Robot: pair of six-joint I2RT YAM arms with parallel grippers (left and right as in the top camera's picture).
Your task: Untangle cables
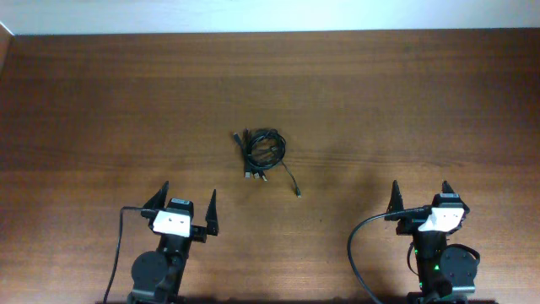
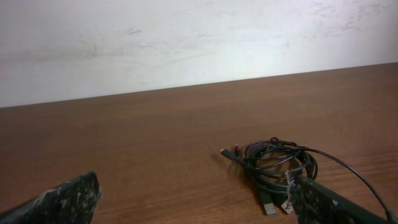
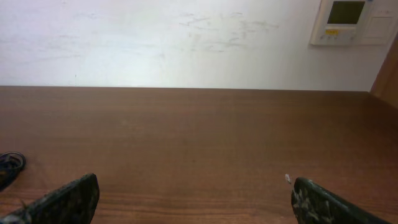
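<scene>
A tangled bundle of black cables lies at the middle of the wooden table, coiled, with several plug ends sticking out below and one loose strand trailing to the lower right. In the left wrist view the cables lie ahead and to the right, with USB plugs near my right finger. In the right wrist view only an edge of the bundle shows at the far left. My left gripper is open and empty, near the front edge, below-left of the cables. My right gripper is open and empty at the front right.
The brown wooden table fills the overhead view, with a white wall along its far edge. A wall thermostat hangs at the top right of the right wrist view. Each arm's own black cable runs off its gripper.
</scene>
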